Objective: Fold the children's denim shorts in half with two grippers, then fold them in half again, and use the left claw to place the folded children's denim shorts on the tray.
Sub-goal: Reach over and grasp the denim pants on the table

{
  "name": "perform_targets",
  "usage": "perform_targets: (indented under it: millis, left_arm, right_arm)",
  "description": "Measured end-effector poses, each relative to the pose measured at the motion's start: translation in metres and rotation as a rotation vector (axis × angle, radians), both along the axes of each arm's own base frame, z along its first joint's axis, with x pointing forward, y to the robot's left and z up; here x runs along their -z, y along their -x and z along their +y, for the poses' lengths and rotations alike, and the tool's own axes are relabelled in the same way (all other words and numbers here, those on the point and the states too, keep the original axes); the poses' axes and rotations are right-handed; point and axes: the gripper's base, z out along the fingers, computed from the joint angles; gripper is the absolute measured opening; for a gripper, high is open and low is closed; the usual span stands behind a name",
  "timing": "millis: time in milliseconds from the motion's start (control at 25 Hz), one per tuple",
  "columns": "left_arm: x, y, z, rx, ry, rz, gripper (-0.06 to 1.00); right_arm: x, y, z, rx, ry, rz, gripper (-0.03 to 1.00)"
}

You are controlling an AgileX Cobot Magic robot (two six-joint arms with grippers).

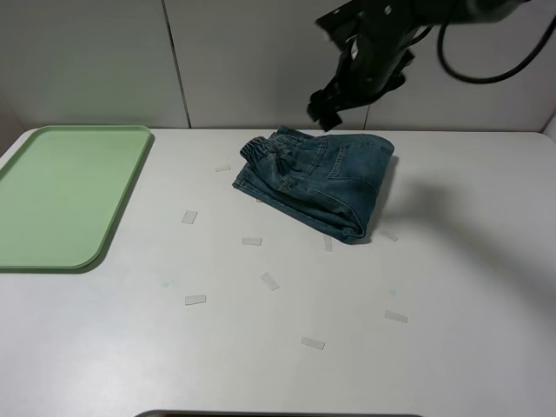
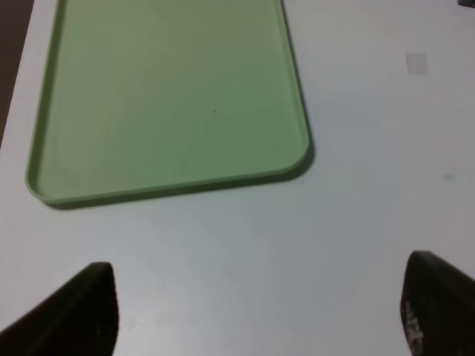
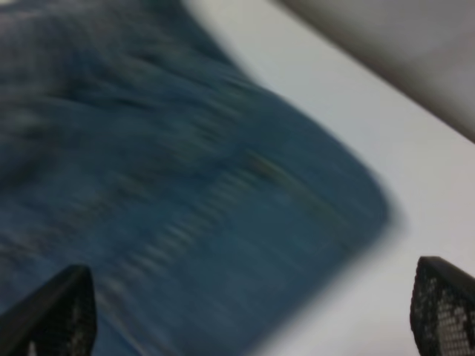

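- Nearest the camera, the white table [image 1: 452, 287] carries scattered pale tape marks [image 1: 195, 300]. The left gripper [image 2: 258, 315], seen only from its own wrist, hangs released over bare tabletop just off a corner of the tray [image 2: 171, 96], its fingers wide apart and holding nothing.
- Mid-table, the children's denim shorts [image 1: 323, 181] lie as a compact folded bundle, well apart from the tray, with the gathered waistband [image 1: 265, 149] toward the rear left.
- Denim this size looks light and soft, yet thick where the layers stack. A pinch through all layers at a folded edge seems the safest hold, lest the bundle fall open.
- Farthest back, the right gripper [image 1: 328, 111] hovers above the bundle's rear edge. It appears spread open and empty, though its wrist view is blurred.
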Motion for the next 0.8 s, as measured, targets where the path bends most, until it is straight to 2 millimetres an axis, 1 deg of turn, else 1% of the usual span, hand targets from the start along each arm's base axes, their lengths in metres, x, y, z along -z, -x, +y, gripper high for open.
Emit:
perform_targets:
  millis: [80, 160, 200, 280, 400, 560, 680, 760, 800]
  left_arm:
    - [0.0, 0.0, 0.0, 0.0, 0.0, 0.0, 0.76]
    - [0.0, 0.0, 0.0, 0.0, 0.0, 0.0, 0.76]
    - [0.0, 0.0, 0.0, 0.0, 0.0, 0.0, 0.76]
    - [0.0, 0.0, 0.0, 0.0, 0.0, 0.0, 0.76]
    - [0.0, 0.0, 0.0, 0.0, 0.0, 0.0, 0.76]
    - [0.0, 0.0, 0.0, 0.0, 0.0, 0.0, 0.76]
    - [0.0, 0.0, 0.0, 0.0, 0.0, 0.0, 0.76]
    - [0.0, 0.0, 0.0, 0.0, 0.0, 0.0, 0.76]
    - [0.0, 0.0, 0.0, 0.0, 0.0, 0.0, 0.76]
  right_arm:
    - [-0.024, 0.007, -0.024, 0.092, 0.032, -0.001, 0.64]
    - [-0.038, 0.016, -0.046, 0.157, 0.049, 0.008, 0.64]
    - [-0.048, 0.025, -0.06, 0.187, 0.044, 0.001, 0.64]
    - [-0.058, 0.042, -0.086, 0.239, 0.027, -0.004, 0.64]
    - [-0.069, 0.079, -0.122, 0.297, -0.017, -0.043, 0.64]
    - [-0.098, 0.137, -0.16, 0.367, -0.081, -0.179, 0.64]
    - [-0.115, 0.182, -0.177, 0.421, -0.137, -0.269, 0.64]
    - [-0.126, 0.208, -0.182, 0.432, -0.168, -0.324, 0.65]
    - [-0.134, 0.226, -0.183, 0.424, -0.191, -0.365, 0.66]
